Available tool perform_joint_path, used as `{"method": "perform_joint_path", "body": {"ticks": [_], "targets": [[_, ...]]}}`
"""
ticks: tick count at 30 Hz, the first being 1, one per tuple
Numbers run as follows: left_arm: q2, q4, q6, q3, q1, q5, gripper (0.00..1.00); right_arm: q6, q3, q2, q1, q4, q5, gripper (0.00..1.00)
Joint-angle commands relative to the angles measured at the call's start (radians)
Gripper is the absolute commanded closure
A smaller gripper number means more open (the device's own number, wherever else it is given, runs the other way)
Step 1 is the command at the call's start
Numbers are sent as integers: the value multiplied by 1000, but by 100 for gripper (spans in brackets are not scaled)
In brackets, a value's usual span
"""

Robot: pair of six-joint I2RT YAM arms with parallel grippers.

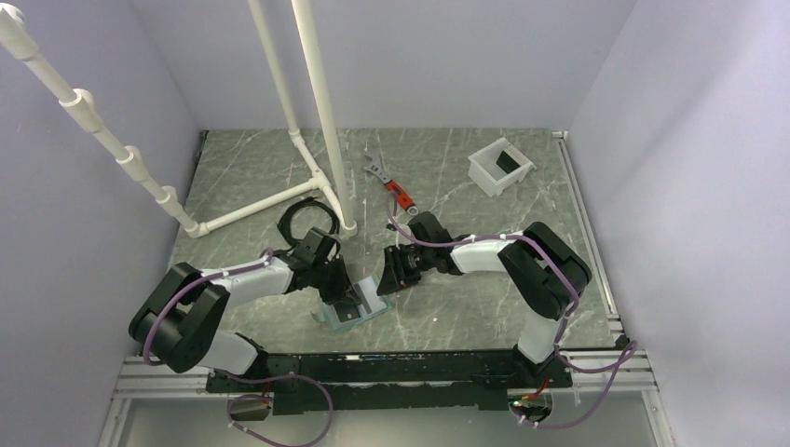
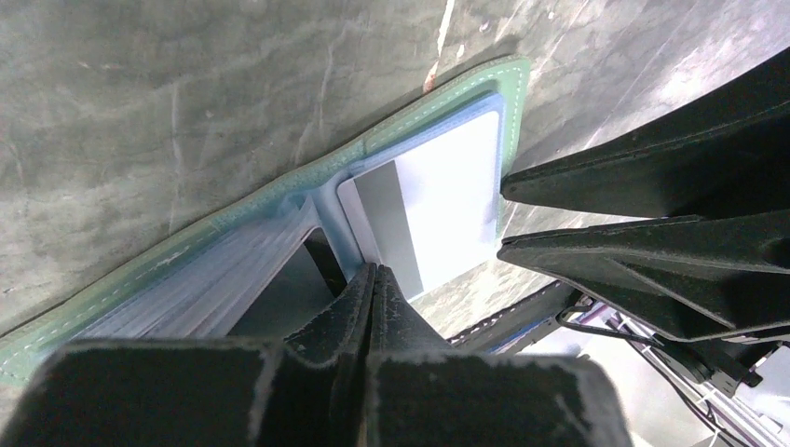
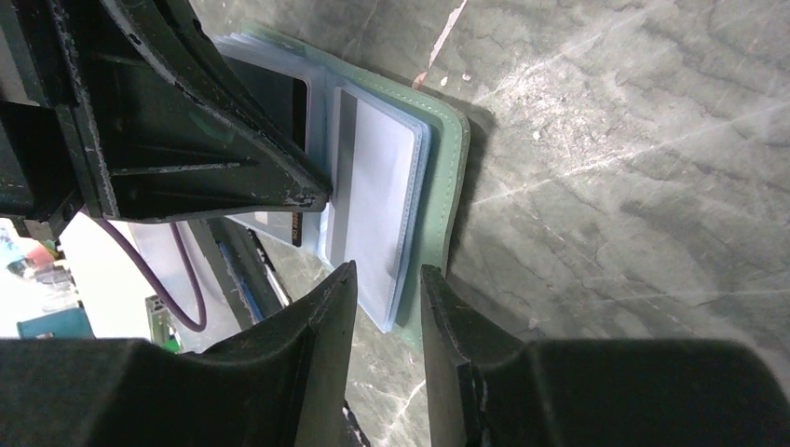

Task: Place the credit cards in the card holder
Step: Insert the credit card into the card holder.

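On the marble table (image 1: pixel 466 312), my shut left gripper (image 2: pixel 371 279) touches the holder (image 3: pixel 447 186), my barely parted right gripper (image 3: pixel 387 279) straddling its edge, probably floppy.

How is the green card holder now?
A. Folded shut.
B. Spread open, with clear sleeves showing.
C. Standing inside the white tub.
B: the card holder is spread open, with its clear sleeves and a pale card visible inside.

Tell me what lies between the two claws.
The open card holder, a pale blue card in its sleeve; the left wrist view shows it.
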Motion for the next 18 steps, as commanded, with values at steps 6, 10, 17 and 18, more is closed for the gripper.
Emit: {"method": "perform_joint_path", "body": {"ticks": [6,10,17,18], "targets": [[-45,-2,-7,-72,-3,-58,99,19,-24,-38,-1,44,-61,68],[-56,-3,-11,-78,-3,-60,99,35,-35,-32,1,67,-84,68],[-53,2,-9,-77,-3,-55,100,50,-29,-19,14,84,-98,68],[-54,1,-9,-77,-3,-55,100,50,-26,-19,16,83,-98,68]]}}
